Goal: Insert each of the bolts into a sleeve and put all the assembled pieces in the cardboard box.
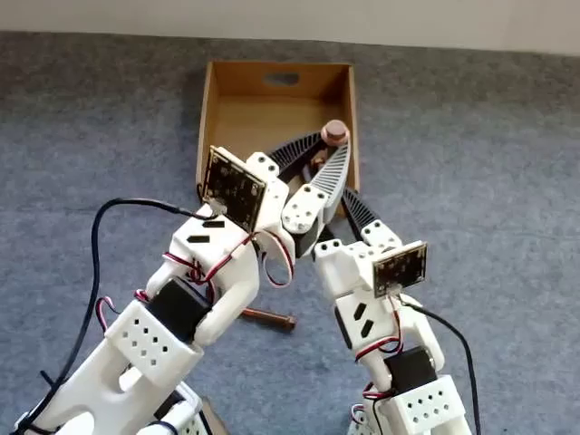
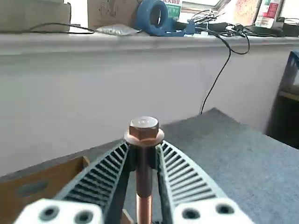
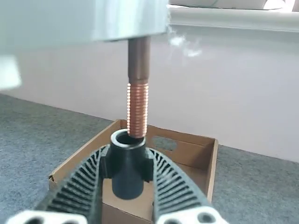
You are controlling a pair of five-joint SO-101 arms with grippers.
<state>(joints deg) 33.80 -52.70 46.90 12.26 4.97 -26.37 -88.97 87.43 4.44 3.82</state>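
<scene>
Left claw (image 2: 144,149) gripped a bolt (image 2: 144,128), its tip at the mouth of the sleeve (image 3: 127,179) clamped by the right claw (image 3: 127,156). The box (image 1: 210,118) at twelve o'clock looked empty, and a spare bolt (image 1: 267,317) lay at six.

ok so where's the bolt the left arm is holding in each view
High view: bolt head seen from above, at the right wall of the cardboard box.
Left wrist view: mid-picture, shank between the fingers of the left gripper.
Right wrist view: threaded tip at the mouth of the sleeve.
Shared landmark: the cardboard box.
</scene>
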